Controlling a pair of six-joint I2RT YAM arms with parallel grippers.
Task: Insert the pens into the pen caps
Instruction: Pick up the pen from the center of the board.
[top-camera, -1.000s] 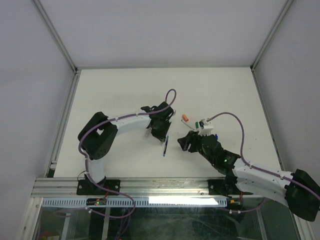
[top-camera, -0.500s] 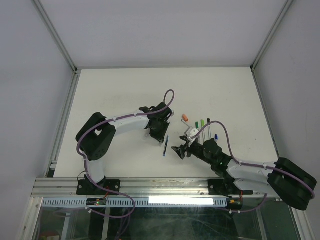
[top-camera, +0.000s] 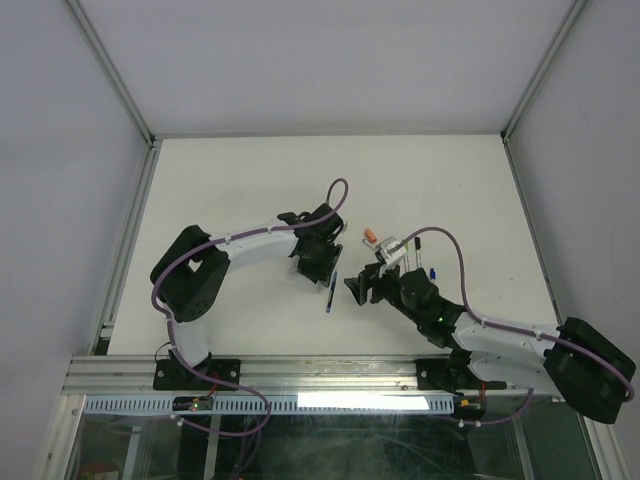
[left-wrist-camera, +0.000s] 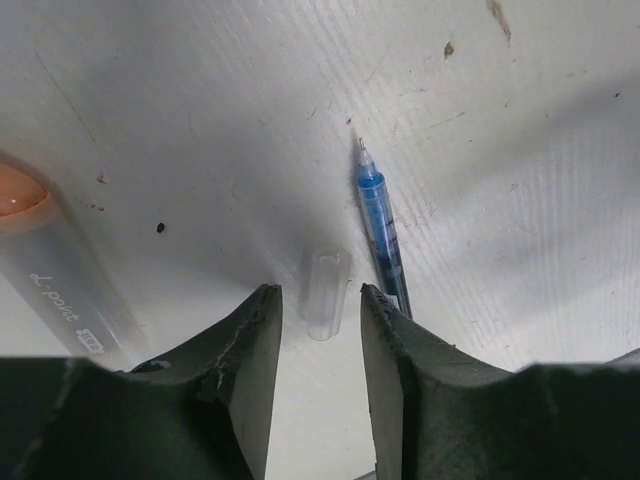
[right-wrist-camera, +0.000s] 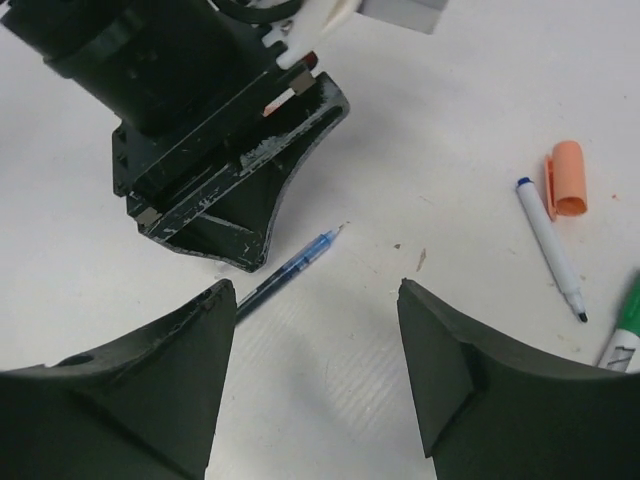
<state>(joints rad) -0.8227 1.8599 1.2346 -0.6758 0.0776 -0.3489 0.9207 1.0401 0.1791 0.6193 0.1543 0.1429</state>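
A blue pen lies uncapped on the white table, also in the top view and the right wrist view. A clear pen cap lies beside it, just ahead of my open left gripper, between the fingertip lines, not gripped. A pale pen with an orange end lies to the left. My right gripper is open and empty, facing the blue pen and the left gripper. An orange cap, a white pen with a blue end and a green pen lie right.
In the top view the left gripper and right gripper stand close together mid-table, with the blue pen between them. The orange cap and more pens lie behind the right arm. Walls frame the table.
My right arm has barely moved, keeping its open gripper close to the blue pen and the left gripper. The left gripper has barely moved.
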